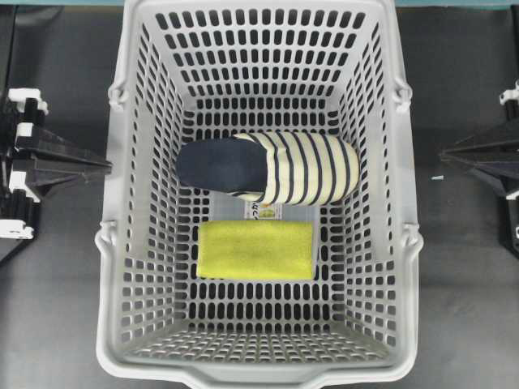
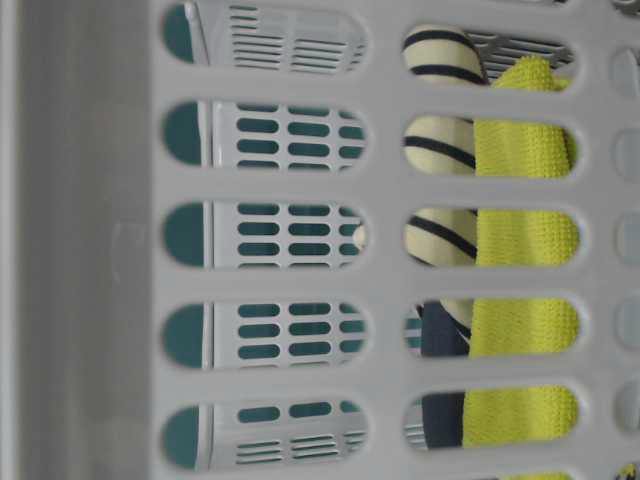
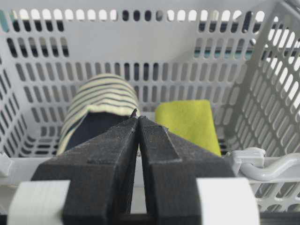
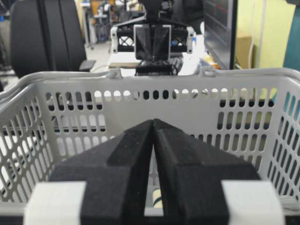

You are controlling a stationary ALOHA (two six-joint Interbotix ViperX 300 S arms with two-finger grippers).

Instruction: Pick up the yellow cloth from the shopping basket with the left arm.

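The yellow cloth (image 1: pixel 255 250) lies on a flat pale package in the light-grey shopping basket (image 1: pixel 113 243), just in front of a cream-and-navy striped slipper (image 1: pixel 276 168). In the left wrist view the cloth (image 3: pixel 187 123) lies beyond and right of my left gripper (image 3: pixel 137 115), whose tips meet with nothing between them. That gripper (image 1: pixel 104 166) sits outside the basket's left wall. My right gripper (image 1: pixel 444 154) sits outside the right wall, shut and empty (image 4: pixel 153 121). Through the basket's slots in the table-level view, the cloth (image 2: pixel 525 240) and the slipper (image 2: pixel 440 150) both show.
The basket's high perforated walls and thick rim (image 3: pixel 262 164) stand between both grippers and what lies inside. A small white label (image 1: pixel 266 211) lies on the flat pale package between slipper and cloth. Dark tabletop (image 1: pixel 466 267) surrounds the basket.
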